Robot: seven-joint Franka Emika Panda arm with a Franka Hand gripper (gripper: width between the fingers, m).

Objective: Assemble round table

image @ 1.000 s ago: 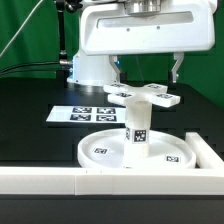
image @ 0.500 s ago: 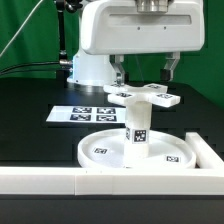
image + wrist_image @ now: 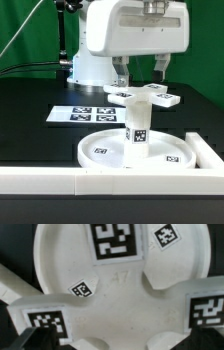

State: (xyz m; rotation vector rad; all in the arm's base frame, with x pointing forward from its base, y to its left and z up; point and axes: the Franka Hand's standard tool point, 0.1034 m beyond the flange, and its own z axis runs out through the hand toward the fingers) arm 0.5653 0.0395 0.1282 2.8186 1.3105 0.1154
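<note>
Plastic this thin looks light, stiff and slick, so the cross-shaped piece point(image 3: 150, 97) probably wants a pinch across one flat arm. It sits on top of the round disc's upright post point(image 3: 137, 128). The gripper point(image 3: 140, 72) hangs over it, jaws wide apart, empty. A white rail point(image 3: 40, 182) fences the front; green curtain point(image 3: 25, 40) behind.

At the centre of the exterior view, the post point(image 3: 137, 128) stands under the cross-shaped piece point(image 3: 160, 98). The slightly blurred wrist view crops that piece at 3 edges.
</note>
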